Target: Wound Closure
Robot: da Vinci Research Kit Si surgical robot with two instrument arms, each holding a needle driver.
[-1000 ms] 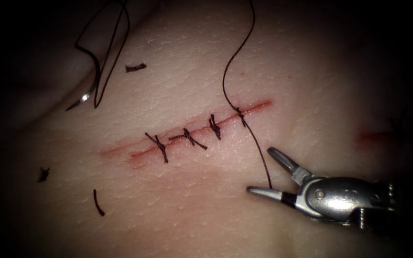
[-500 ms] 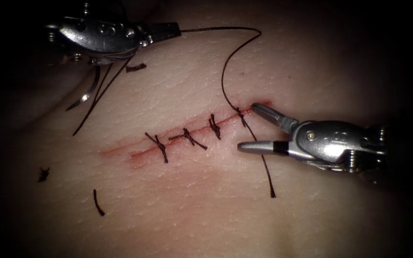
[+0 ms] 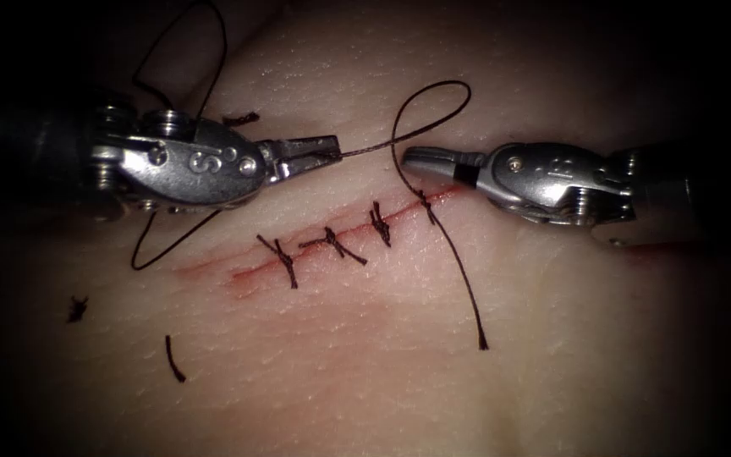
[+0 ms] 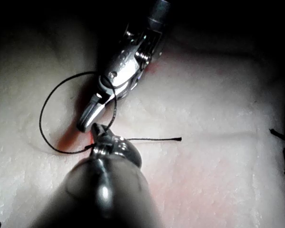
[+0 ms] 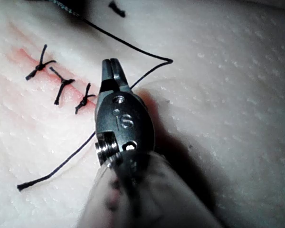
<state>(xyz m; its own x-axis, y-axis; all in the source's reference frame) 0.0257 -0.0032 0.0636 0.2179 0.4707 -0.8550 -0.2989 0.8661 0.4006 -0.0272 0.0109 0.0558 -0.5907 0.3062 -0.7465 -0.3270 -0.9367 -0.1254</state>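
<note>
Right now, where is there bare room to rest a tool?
Bare tissue lies below the stitches, between the cut end and the thread tail, and right of that tail. Crowded above the cut: left tool gripping thread, right tool shut beside its loop.

Dark surround, perhaps unlit, central spotlight

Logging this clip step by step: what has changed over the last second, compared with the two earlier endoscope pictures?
The left tool came in from the upper left and now holds the thread, jaws shut. The right tool rose from below the cut to its upper right end and shut its jaws, with the thread looped beside them. The three tied stitches, the free thread tail and the cut ends stayed put.
</note>
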